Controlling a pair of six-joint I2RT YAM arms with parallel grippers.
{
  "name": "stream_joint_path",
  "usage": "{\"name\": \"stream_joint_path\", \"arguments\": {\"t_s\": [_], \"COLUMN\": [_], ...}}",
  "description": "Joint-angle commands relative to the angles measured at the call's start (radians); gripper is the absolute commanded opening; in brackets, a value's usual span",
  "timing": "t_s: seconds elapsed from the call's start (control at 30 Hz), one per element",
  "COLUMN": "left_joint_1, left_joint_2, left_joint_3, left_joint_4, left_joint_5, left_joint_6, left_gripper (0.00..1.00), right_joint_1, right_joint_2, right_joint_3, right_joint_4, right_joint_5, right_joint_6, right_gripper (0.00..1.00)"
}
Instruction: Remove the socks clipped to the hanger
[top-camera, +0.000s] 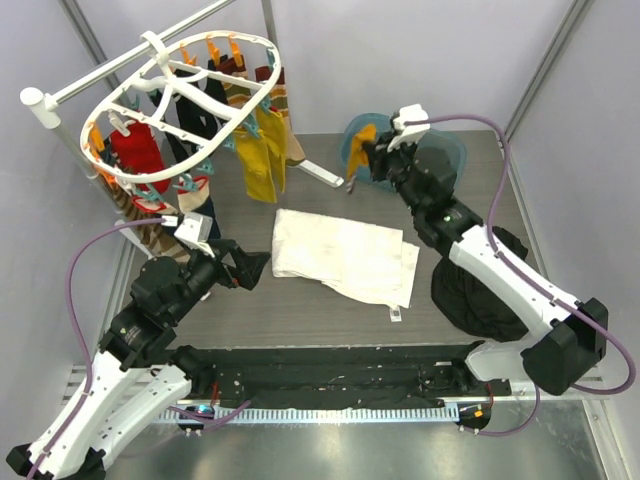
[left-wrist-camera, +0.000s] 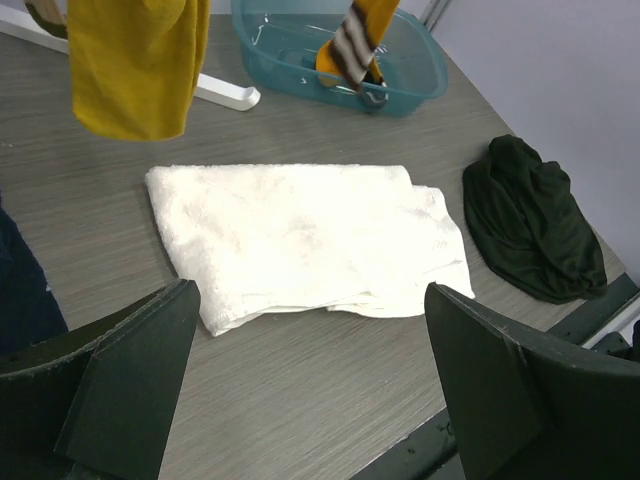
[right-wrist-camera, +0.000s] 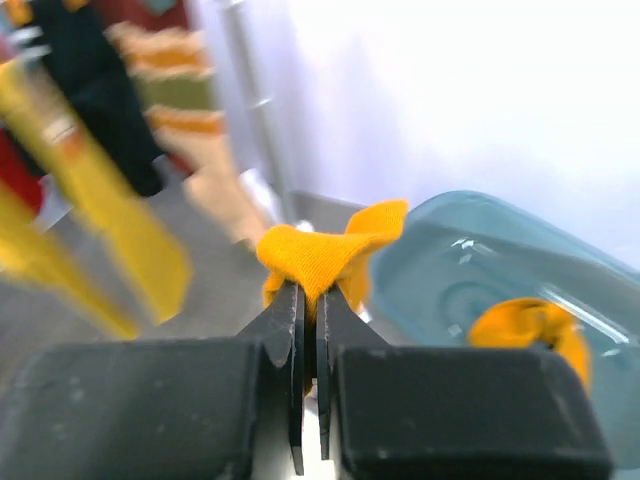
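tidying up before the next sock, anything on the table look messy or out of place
Nothing spilled or damaged. The white cloth lies on the table with layers askew; a black garment sits crumpled by its right edge.

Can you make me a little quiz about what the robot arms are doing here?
1. True or false: the right gripper is pinching a yellow sock.
2. Which gripper is open? A) the left gripper B) the right gripper
3. What colour is the tub?
Key: 1 true; 2 A; 3 teal.
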Motion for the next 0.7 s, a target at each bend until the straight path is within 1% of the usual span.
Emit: {"name": "stream_joint_path", "arguments": {"t_s": [0.0, 0.2, 0.37, 0.47, 0.53, 0.6, 0.67], "left_joint_1": [0.002, 0.002, 0.002, 0.002, 0.002, 0.002, 0.002], "left_joint_2": [0.009, 0.012, 0.003, 0.004, 0.004, 0.004, 0.003], "left_joint_3": [0.012, 0.018, 0.016, 0.015, 0.016, 0.016, 0.016], "left_joint_4": [0.014, 0.003, -0.005, -0.008, -0.008, -0.009, -0.011], "left_joint_5": [-0.017, -0.023, -0.032, -0.036, -0.036, -0.038, -0.039], "left_joint_6": [0.025, 0.033, 0.038, 0.039, 0.041, 0.041, 0.041], "left_gripper": [1.00, 1.00, 1.00, 1.00, 1.00, 1.00, 1.00], "right_joint_1": [-0.105, -0.249, -0.309, -0.334, -0.343, -0.351, -0.361], "right_joint_2": [0.069, 0.190, 0.305, 0.355, 0.377, 0.398, 0.411], "right_joint_3": [0.120, 0.241, 0.304, 0.312, 0.300, 0.275, 0.221], "right_joint_4": [-0.021, -0.020, -0.010, -0.003, 0.000, 0.028, 0.060], "right_joint_5": [-0.028, -0.065, -0.039, -0.022, -0.015, -0.004, 0.002], "right_joint_6": [0.011, 0.048, 0.045, 0.046, 0.052, 0.063, 0.071], "right_gripper": [0.01, 0.01, 0.02, 0.04, 0.08, 0.14, 0.15]}}
